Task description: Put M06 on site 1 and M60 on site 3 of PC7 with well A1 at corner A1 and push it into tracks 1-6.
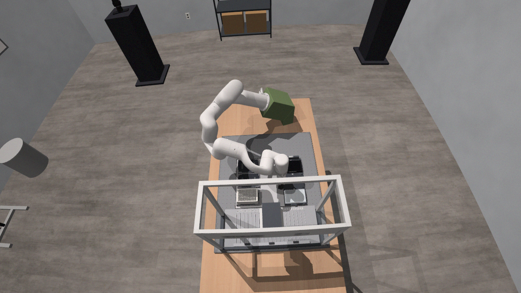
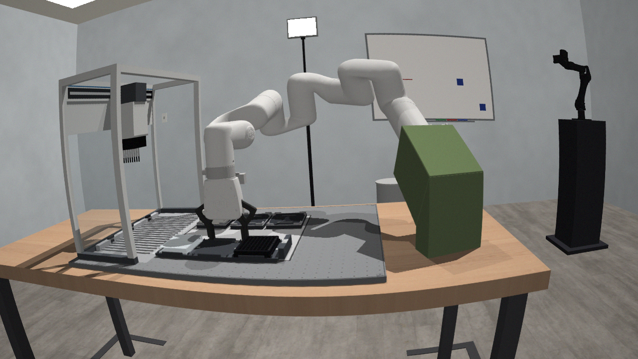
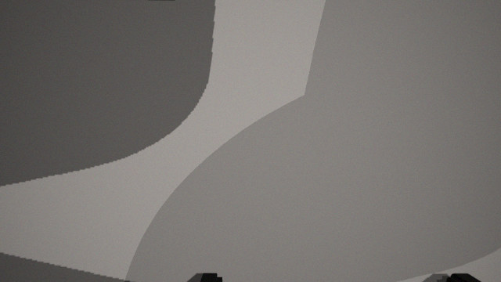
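The pincer [image 2: 226, 234] points straight down with its black fingers [image 2: 208, 225] spread as wide as they go and nothing between them, its tips low over the grey apron [image 2: 312, 254] on the wooden surface [image 2: 446, 276]. Just beside the pincer, toward the exterior camera, lies the carrier PC7: the dark 384-well plate M60 [image 2: 257, 245] sits on its end nearest the arm's base, close by one fingertip but apart from it. On the pincer's other side, well apart, stands the row of nests; the 96-well plate M06 [image 1: 247, 195] is seated on the carrier's end toward the white-framed instrument [image 1: 269, 230]. From the wrist view only shadowed apron and the two fingertips at the bottom edge show.
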Available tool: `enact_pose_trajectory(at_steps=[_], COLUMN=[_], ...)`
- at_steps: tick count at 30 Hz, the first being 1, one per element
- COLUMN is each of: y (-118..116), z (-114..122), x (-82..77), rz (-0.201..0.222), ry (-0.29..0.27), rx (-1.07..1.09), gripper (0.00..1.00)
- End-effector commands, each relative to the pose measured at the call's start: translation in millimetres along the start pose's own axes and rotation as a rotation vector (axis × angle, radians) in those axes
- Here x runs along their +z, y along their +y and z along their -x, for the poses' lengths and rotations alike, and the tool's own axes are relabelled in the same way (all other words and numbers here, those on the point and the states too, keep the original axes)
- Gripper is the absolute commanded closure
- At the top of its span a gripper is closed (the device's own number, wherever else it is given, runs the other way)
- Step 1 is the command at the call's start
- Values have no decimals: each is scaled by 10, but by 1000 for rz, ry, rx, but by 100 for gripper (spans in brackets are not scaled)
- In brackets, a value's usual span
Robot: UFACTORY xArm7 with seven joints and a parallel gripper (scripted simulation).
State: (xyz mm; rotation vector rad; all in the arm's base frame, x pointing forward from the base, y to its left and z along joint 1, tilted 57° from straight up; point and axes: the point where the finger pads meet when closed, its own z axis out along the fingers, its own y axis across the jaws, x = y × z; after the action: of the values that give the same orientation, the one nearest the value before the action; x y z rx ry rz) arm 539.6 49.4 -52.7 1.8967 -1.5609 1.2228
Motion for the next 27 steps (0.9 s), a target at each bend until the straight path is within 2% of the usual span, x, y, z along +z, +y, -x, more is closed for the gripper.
enact_pose_trajectory(at_steps=[1,20,27], y=[-17,-18,-17], z=[-13,-79,-80], x=[-30,-29,-113], rz=[-5,-5,-5], ry=[-4,-3,-3], rx=[0,1,0], gripper=[0,0,0])
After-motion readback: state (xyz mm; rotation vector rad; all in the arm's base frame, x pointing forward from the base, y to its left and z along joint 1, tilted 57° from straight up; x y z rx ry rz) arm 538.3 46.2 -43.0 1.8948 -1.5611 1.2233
